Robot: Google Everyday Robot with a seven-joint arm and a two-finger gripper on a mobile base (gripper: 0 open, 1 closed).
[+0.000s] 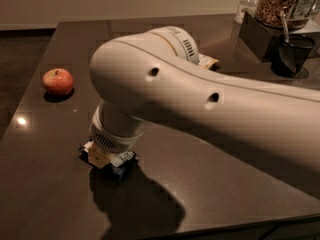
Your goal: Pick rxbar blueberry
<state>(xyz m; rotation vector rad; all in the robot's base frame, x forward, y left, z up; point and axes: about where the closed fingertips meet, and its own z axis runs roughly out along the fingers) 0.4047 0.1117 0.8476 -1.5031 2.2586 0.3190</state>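
The rxbar blueberry [121, 166] is held in my gripper just above the dark table [45, 194] near its front left, a navy wrapper with a pale label, mostly covered by my arm. My gripper [106, 156] points down at a slant onto the bar, right on top of it. The white wrist [114, 131] hides most of the gripper and the bar's middle. Only the bar's ends and lower edge show beneath the wrist.
A red apple [58, 81] sits at the left of the table. A corner of a cream snack bag [208, 61] shows behind my arm. At the back right stand a black mesh cup [293, 54] and a cereal dispenser [280, 4].
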